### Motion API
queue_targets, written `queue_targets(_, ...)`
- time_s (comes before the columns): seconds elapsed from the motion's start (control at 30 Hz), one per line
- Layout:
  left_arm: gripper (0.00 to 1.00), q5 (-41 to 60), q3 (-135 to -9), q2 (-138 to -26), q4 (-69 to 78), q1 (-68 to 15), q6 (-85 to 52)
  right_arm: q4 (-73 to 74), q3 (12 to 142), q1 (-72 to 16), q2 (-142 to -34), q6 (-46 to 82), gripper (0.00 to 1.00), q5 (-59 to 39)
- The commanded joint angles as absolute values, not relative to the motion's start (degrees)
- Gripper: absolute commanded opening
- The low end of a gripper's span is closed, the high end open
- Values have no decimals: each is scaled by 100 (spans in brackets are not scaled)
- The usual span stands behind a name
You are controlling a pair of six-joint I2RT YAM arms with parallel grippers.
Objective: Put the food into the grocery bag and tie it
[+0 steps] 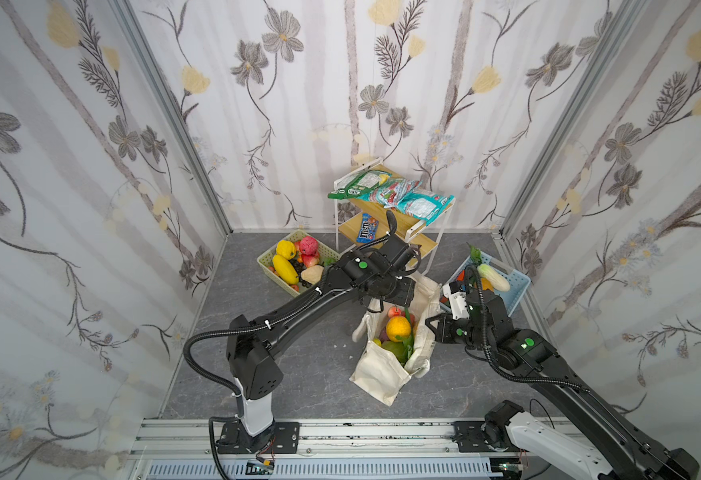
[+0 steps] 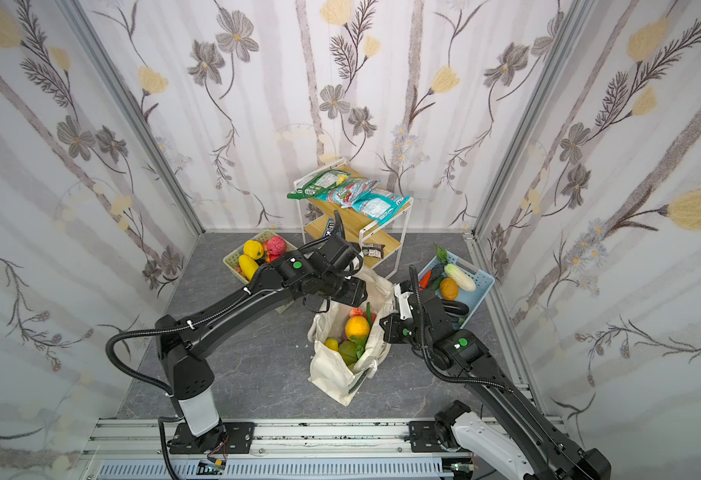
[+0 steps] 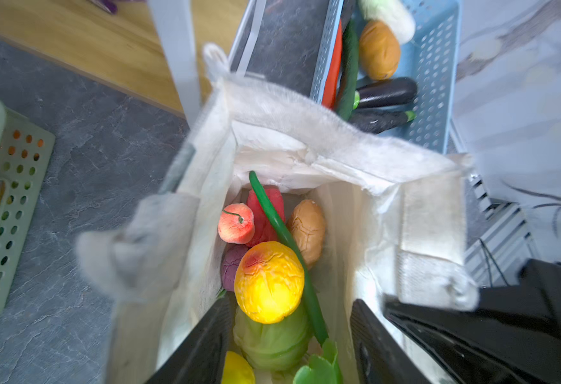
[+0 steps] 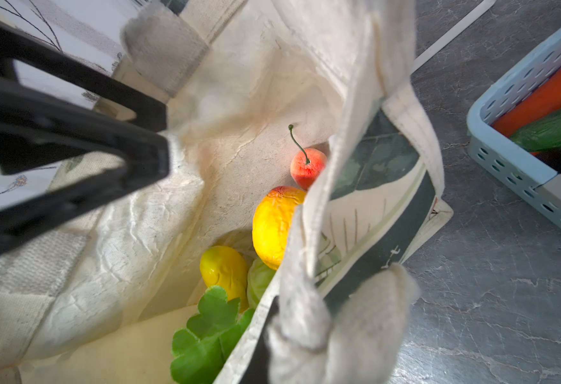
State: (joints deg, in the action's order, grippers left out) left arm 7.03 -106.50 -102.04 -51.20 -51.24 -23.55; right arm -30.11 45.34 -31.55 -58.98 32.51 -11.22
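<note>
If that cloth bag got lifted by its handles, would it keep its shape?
Probably not: the grocery bag has creased, slumped walls, so likely floppy. The food piled inside should weigh the bottom down. The fabric handles look soft too.

The cream canvas grocery bag [image 1: 376, 372] with its dark green band stands open-mouthed, fabric handles [image 4: 355, 325] slack. Inside it lie a yellow-orange fruit [image 1: 398, 328], a small peach [image 3: 236, 223], a green cabbage [image 3: 272, 345], a lemon [image 4: 222, 271] and a long green pod [image 3: 282, 229].
</note>
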Motion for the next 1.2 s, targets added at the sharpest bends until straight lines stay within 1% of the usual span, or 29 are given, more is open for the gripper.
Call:
queue_targets(0.0,61,1062,-10414,-9802,-4881,-4904,-2434,-2961,4544,-3164,-5932,3269,9,-1080)
queue_targets(0.13,62,1251,-9950,-9277,-4777,-4422,-2417,-2971,4569,-3164,-5945,3243,9,-1083)
queue_targets(0.37,63,1606,-8816,-8436,-4423,-3273,-2559,-3009,4607,-3155,-5981,3208,9,-1090)
queue_targets(0.53,63,1889,-8244,-8410,-4389,-2764,-2473,-3020,4653,-3146,-6010,3185,9,-1081)
queue_targets(0.73,63,2241,-7478,-8532,-3909,-2716,-2584,-3065,4725,-3144,-6082,3145,9,-1055)
queue_targets(0.9,64,2745,-6947,-8793,-3289,-2895,-2796,-3063,4723,-3135,-6141,3121,9,-1054)
queue_targets(1.07,63,2707,-6709,-9157,-3042,-3134,-2908,-3067,4791,-3138,-6246,3105,9,-1076)
queue_targets(1.17,61,2718,-6610,-9319,-2952,-3170,-2927,-3066,4814,-3137,-6266,3108,9,-1075)
